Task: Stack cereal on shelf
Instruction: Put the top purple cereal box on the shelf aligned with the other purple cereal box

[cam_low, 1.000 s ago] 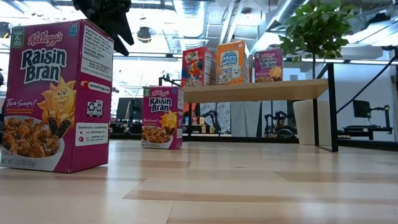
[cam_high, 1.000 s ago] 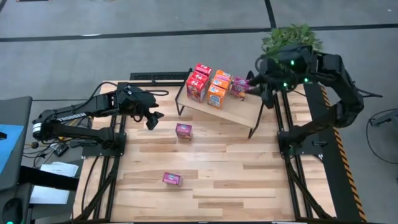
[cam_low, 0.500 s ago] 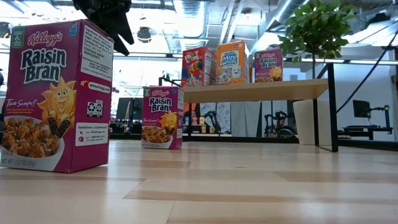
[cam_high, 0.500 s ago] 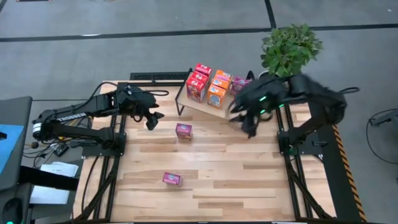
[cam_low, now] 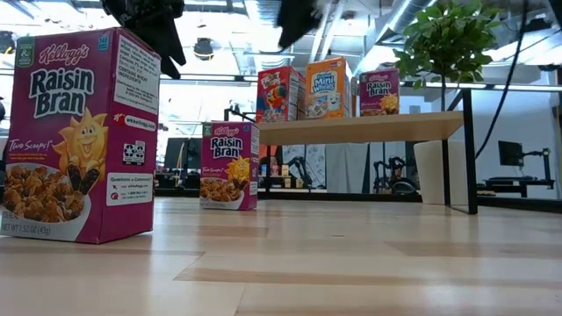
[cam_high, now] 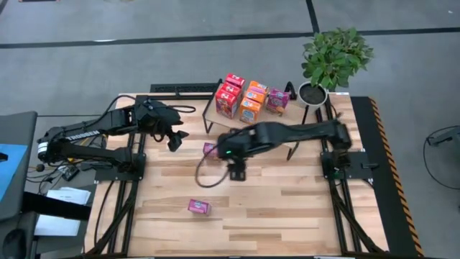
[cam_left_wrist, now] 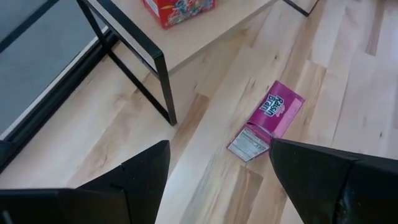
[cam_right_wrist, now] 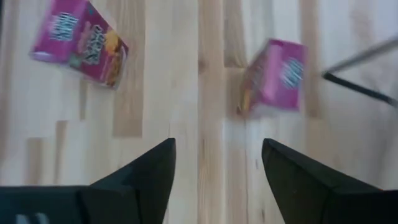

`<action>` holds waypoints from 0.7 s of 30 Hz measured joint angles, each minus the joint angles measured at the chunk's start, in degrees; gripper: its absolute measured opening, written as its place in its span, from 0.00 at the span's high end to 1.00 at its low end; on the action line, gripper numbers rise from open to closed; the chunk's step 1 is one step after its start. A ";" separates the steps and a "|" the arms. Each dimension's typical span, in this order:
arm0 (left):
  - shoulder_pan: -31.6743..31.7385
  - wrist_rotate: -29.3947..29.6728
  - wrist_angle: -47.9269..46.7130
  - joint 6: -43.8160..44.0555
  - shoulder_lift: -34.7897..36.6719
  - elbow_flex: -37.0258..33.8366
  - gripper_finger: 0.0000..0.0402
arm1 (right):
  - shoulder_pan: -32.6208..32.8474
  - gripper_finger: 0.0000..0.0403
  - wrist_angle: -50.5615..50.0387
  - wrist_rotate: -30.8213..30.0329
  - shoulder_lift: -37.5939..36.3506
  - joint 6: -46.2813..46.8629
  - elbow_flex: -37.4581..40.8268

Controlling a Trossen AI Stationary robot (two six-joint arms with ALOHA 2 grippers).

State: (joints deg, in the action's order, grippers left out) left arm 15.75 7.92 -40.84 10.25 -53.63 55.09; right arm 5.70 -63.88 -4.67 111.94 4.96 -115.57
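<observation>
With seven cereal boxes lined up on the shelf (cam_high: 267, 128), your right claw (cam_high: 236, 171) hangs over the bench (cam_high: 287, 208), fingers apart and carrying nothing, beside the nearer purple box (cam_high: 210, 150) that stands just in front of the shelf. That reach across the middle suggests this box is the next pick. A second purple box (cam_high: 199, 207) waits well apart, toward the bench's front edge. On the shelf, red boxes (cam_high: 228, 95) sit at one end, orange boxes (cam_high: 252, 103) in the middle and a purple one (cam_high: 276, 101) at the end nearest the potted plant (cam_high: 332, 54), leaving bare board in front for more. Your left claw (cam_high: 174, 139) hovers open and empty, near the shelf's left legs, clear of the right arm's path.
</observation>
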 joint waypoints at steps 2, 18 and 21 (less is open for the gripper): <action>0.01 0.00 -0.71 -0.65 0.00 0.00 0.34 | -0.93 0.33 3.45 0.12 3.67 -2.17 0.00; 0.00 2.21 -4.85 -3.52 0.00 0.02 0.34 | -7.47 0.32 12.74 0.28 13.24 -4.42 -0.09; 0.02 2.23 -4.83 -3.48 0.00 0.02 0.34 | -7.21 0.32 12.70 0.29 12.42 -4.49 -0.02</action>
State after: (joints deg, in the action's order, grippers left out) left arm 15.77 10.15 -45.67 6.76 -53.63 55.11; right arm -1.51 -51.18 -4.38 124.36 0.47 -115.59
